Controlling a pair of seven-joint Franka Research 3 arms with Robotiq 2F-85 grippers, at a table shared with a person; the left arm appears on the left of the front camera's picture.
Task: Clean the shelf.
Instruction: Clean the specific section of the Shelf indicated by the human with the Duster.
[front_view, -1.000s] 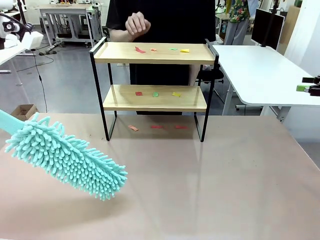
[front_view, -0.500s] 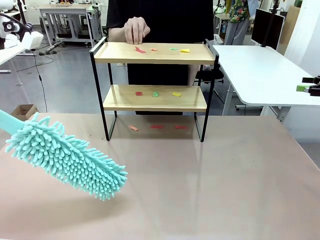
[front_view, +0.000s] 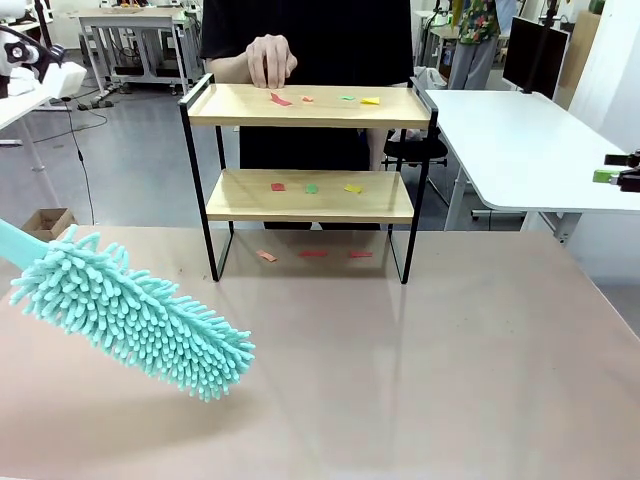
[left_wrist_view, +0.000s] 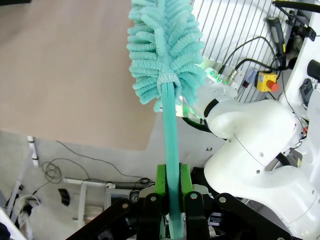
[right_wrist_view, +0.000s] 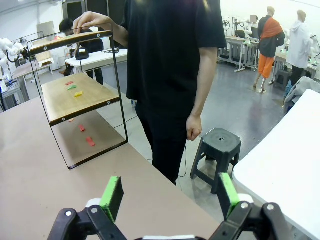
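The teal duster (front_view: 130, 320) hasn't budged at the lower left of the front view, and my left gripper (left_wrist_view: 170, 187) is clamped on its handle. In the upper centre stands the shelf (front_view: 240, 195), with coloured scraps (front_view: 311, 187) on both boards. The person's hand (front_view: 270, 60) has dropped from mid-air onto the top board. I reckon it's steadying the shelf, so sweeping can start. My right gripper (right_wrist_view: 170, 192) gapes wide, empty.

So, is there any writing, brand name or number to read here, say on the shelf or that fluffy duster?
No text can be read anywhere.
The shelf, its scraps and the duster are blank.
Any print on the yellow button box or the cardboard box is too small to read.
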